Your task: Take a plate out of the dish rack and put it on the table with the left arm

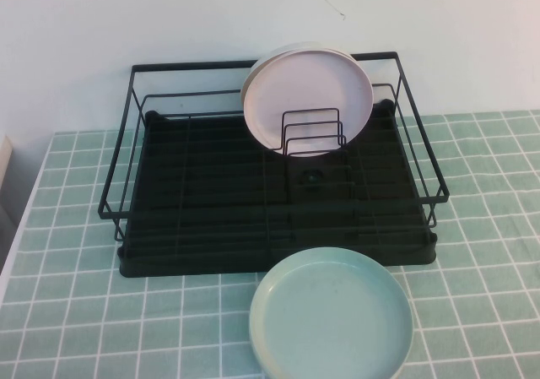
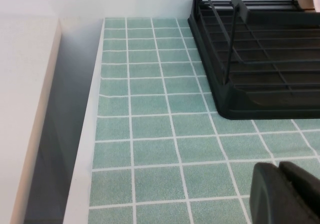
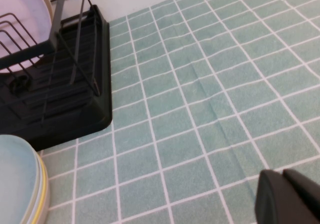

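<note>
The round pale pink-lilac plastic plate (image 1: 307, 100) stands on edge in the small wire holder of the black wire-frame dish rack (image 1: 202, 193), untouched. The left gripper (image 2: 286, 194) hovers above the mint-green tiled table (image 2: 150, 134) left of the rack, the right gripper (image 3: 290, 199) over tiles on the right; both claws are closed. The left arm should approach from above, pinch the plate's top rim and lift straight up clear of the wires.

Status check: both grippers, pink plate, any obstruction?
Left gripper and right gripper parked low over table, nothing held. Pink plate upright in dish rack. Green plate on table in front.
</note>
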